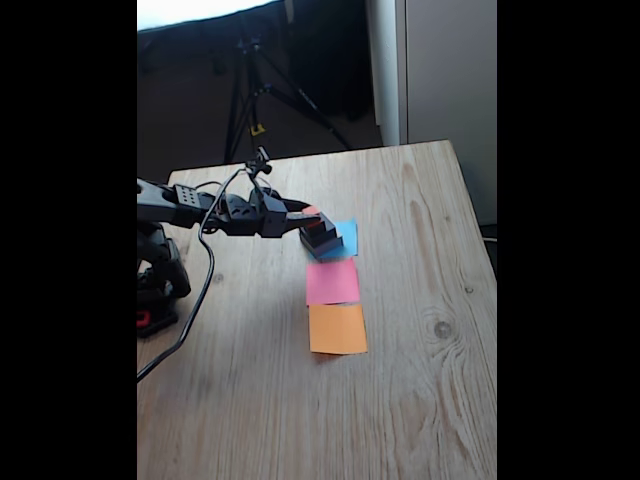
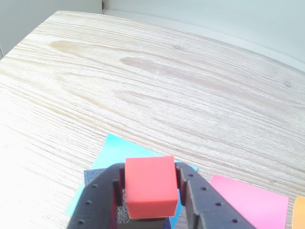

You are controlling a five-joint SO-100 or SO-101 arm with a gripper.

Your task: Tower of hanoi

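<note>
Fixed view: my arm [image 1: 200, 208] reaches from its base at the left edge of the wooden table [image 1: 420, 380] out to the right, over the blue paper square [image 1: 346, 238]. The gripper [image 1: 312, 216] sits at the stack of dark blocks [image 1: 322, 240], which stands on that blue square. A spot of red, the red cube [image 1: 311, 211], shows at the gripper tip, at the top of the stack. Below the blue square in this view lie the pink paper square [image 1: 332, 281] and then the orange paper square [image 1: 337, 328], all three in a line, edges close together. A black cable [image 1: 200, 290] hangs from the arm down across the table.

Wrist view: the gripper [image 2: 150, 191] has its two black fingers [image 2: 196, 200] closed narrowly against the left and right faces of the red cube [image 2: 149, 186], which I see held between them. Under the cube a dark block [image 2: 94, 175] shows, resting on the blue paper square [image 2: 116, 150]. I cannot tell whether the cube touches the block beneath or is lifted just clear of it. The pink paper square [image 2: 250, 202] lies to the right, with a sliver of the orange one [image 2: 300, 212] at the frame edge. The table [image 2: 152, 81] fills the rest.
</note>
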